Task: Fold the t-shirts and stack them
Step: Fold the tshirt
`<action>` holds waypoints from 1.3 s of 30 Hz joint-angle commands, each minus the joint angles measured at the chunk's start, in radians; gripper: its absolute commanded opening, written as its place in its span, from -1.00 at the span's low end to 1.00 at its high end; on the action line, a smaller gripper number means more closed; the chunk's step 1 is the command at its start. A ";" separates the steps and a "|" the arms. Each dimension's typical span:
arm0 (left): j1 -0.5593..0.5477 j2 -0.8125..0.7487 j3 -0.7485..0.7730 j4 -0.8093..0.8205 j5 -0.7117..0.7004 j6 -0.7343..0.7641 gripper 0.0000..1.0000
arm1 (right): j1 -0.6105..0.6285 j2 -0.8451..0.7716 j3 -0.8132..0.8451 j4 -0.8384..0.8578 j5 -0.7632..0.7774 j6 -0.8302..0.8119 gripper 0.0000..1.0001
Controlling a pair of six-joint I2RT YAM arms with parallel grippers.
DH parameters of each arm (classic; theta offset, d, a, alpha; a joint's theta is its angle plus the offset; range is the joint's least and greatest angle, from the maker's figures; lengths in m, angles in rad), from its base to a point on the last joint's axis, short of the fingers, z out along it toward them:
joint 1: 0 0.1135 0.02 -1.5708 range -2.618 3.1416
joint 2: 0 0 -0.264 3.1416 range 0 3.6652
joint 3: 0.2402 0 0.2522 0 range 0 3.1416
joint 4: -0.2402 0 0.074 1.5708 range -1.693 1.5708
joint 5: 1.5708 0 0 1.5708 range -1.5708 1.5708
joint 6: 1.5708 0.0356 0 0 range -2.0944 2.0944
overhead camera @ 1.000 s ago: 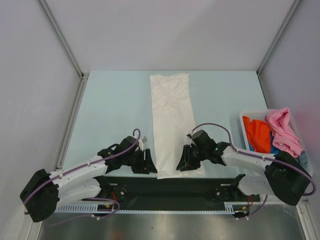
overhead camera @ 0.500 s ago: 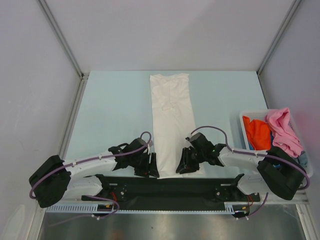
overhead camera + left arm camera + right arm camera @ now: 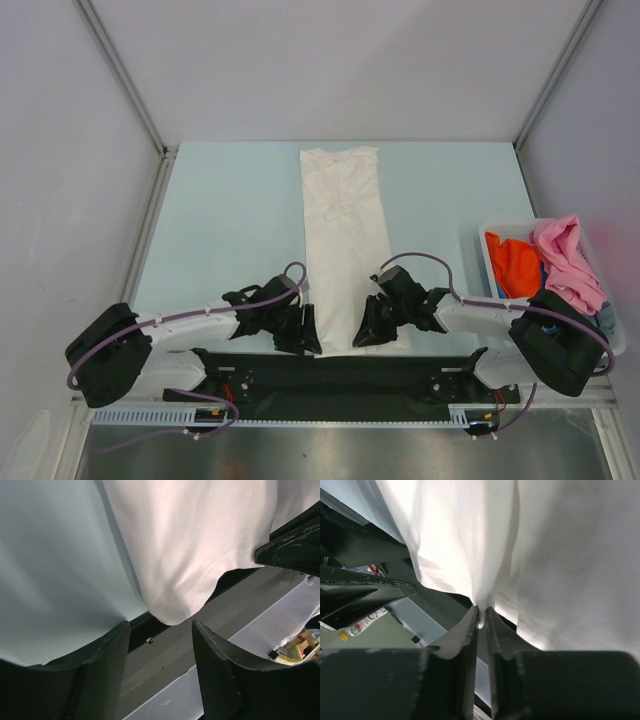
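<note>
A white t-shirt, folded into a long narrow strip, lies down the middle of the table. Its near hem hangs over the table's front edge. My right gripper is shut on the hem near its middle; in the right wrist view the white cloth is pinched between the shut fingers. My left gripper is open at the hem's left corner, and in the left wrist view the corner hangs just ahead of the open fingers, not between them. Orange and pink t-shirts lie in the bin.
A pale plastic bin stands at the right edge of the table with a bit of blue cloth in it too. The black base rail runs along the table's front edge under both grippers.
My left gripper has come down slightly at the shirt's left hem corner. My right gripper has shifted slightly nearer and stays on the hem.
</note>
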 commanded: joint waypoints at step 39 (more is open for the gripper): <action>-0.006 0.080 0.004 -0.024 -0.043 0.028 -0.99 | 0.032 -0.029 0.027 -0.111 0.031 -0.091 -0.75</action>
